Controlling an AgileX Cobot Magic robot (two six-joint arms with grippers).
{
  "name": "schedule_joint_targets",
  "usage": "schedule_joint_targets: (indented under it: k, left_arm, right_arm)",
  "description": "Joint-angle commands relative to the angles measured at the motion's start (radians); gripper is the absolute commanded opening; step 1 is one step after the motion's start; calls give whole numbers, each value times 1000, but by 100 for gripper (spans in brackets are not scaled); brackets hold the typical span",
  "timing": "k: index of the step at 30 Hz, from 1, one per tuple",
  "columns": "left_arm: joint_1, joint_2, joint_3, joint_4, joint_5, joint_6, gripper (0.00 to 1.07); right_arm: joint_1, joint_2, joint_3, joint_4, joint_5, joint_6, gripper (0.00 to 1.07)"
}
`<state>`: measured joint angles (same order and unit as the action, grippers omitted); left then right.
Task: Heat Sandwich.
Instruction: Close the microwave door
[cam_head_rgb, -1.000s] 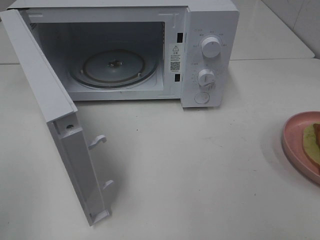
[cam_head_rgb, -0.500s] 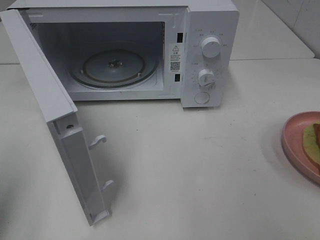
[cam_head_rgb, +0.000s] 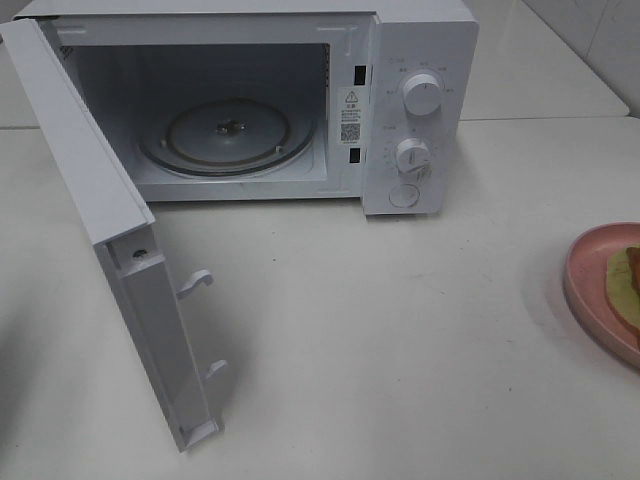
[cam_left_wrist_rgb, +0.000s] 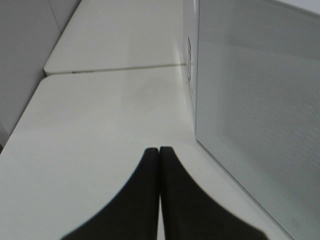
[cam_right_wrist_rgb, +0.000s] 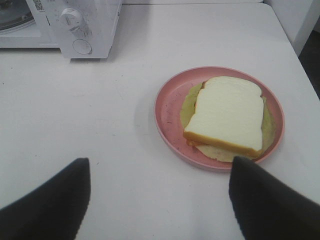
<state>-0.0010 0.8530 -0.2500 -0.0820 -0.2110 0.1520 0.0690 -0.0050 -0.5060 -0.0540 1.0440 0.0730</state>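
Observation:
The sandwich (cam_right_wrist_rgb: 227, 116), white bread with orange-brown crust over pale green lettuce, lies on a round pink plate (cam_right_wrist_rgb: 167, 107) on the white table. In the exterior high view only a sliver of the sandwich (cam_head_rgb: 627, 283) and the plate (cam_head_rgb: 590, 285) shows at the right edge. My right gripper (cam_right_wrist_rgb: 160, 192) is open and empty, short of the plate. My left gripper (cam_left_wrist_rgb: 159, 152) is shut and empty, beside the outer face of the microwave door (cam_left_wrist_rgb: 260, 100). Neither gripper shows in the exterior high view.
The white microwave (cam_head_rgb: 420, 60) stands at the back with its door (cam_head_rgb: 110, 240) swung wide open toward the front left. Its glass turntable (cam_head_rgb: 225, 135) is bare. Two knobs (cam_head_rgb: 422, 95) are on the right panel. The microwave's knob panel (cam_right_wrist_rgb: 80, 25) also shows in the right wrist view.

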Motion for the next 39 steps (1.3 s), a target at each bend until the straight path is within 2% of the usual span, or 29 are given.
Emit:
schedule_joint_targets:
  k: [1,4,5,7,8,9,11,13,15,17,28,30,34,37,38,39]
  left_arm:
    - [1,90,17,0,-215,0,0]
    - [1,215,16,65,-357,-27,0]
    - [1,215,16,65,-357,-27,0]
    - [1,274,16,127,-405,-60,0]
    - [-2,331,7,186,-440,-111,0]
    - [-7,360,0,212,-457,-133,0]
    - [-17,386,-7,231,-477,-141,0]
    - [-68,457,-36,273,-512,-141,0]
    - [-84,474,-44,282,-527,-139,0]
    - [-136,534,-73,297,-557,-134,0]
    - [-255,716,-154,283,-643,-135,0]
    - [-300,764,-187,231,-656,-135,0]
    - [-341,804,-229,175,-656,-128,0]
    - [-409,868,-302,92,-651,-126,0]
    - [-409,868,-302,92,-651,-126,0]
    - [-440,896,-340,57,-651,-104,0]
  right_arm:
    - [-7,-25,0,4,-7,-13,75]
    - [-7,-25,0,4,-7,-13,75]
    - [-7,-25,0,4,-7,-13,75]
    - [-7,-25,0,4,-7,-13,75]
    - [-7,-25,0,4,-7,-13,75]
    - [-7,-25,0,4,-7,-13,75]
    - [-7,-25,0,4,-7,-13,75]
    - [-7,-25,0,4,-7,-13,75]
    - [-7,-25,0,4,-7,-13,75]
    - [-7,-25,0,4,-7,-13,75]
    - [-7,-25,0,4,-7,-13,75]
    - [-7,-25,0,4,-7,-13,75]
    - [-7,-25,0,4,-7,-13,75]
    - [-7,-25,0,4,-7,-13,75]
    - [-7,-25,0,4,-7,-13,75]
    - [-7,-25,0,4,-7,-13,75]
